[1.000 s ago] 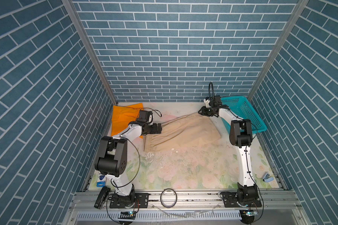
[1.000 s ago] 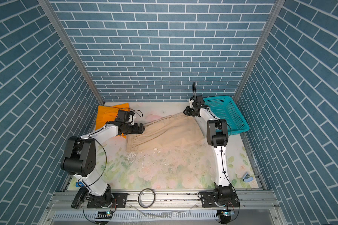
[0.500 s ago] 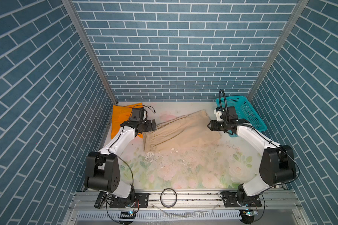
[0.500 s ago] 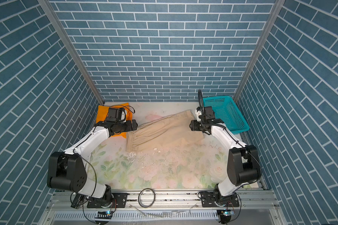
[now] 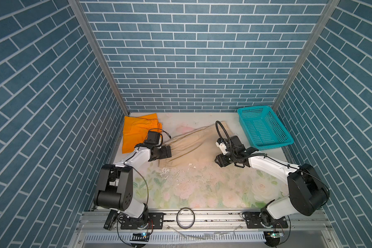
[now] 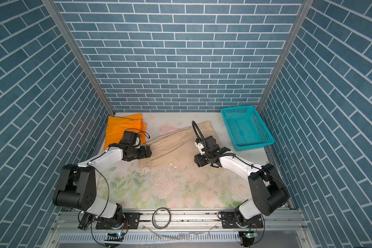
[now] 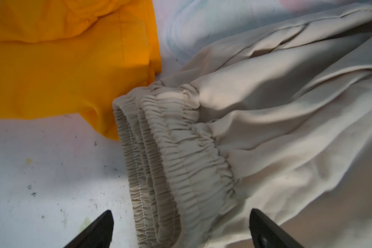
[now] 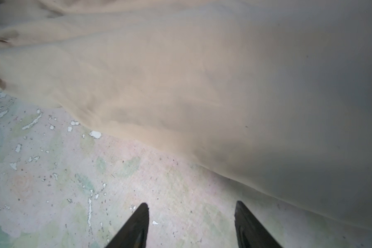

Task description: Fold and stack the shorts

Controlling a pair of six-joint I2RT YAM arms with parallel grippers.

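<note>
The beige shorts [image 5: 193, 146] [image 6: 174, 146] lie spread slantwise across the middle of the floral table. Their gathered elastic waistband [image 7: 170, 150] is at the left end. My left gripper [image 5: 168, 152] [image 6: 148, 151] [image 7: 180, 212] is open, and the waistband's end lies between its fingertips. The orange shorts [image 5: 138, 133] [image 6: 120, 128] [image 7: 62, 64] lie folded in the back left corner, touching the beige waistband. My right gripper [image 5: 218, 161] [image 6: 197, 161] [image 8: 191, 204] is open and empty over bare table, just off the near right edge of the beige shorts [image 8: 180, 75].
A teal perforated basket [image 5: 263, 128] [image 6: 246, 130] stands empty at the back right. A black ring [image 5: 185, 218] lies on the front rail. Blue brick walls close in the back and both sides. The floral table [image 5: 202, 189] is worn and flecked.
My right arm has swung from the shorts' far end by the basket back to their near right edge, its jaws widening. The left gripper has shifted slightly nearer.
</note>
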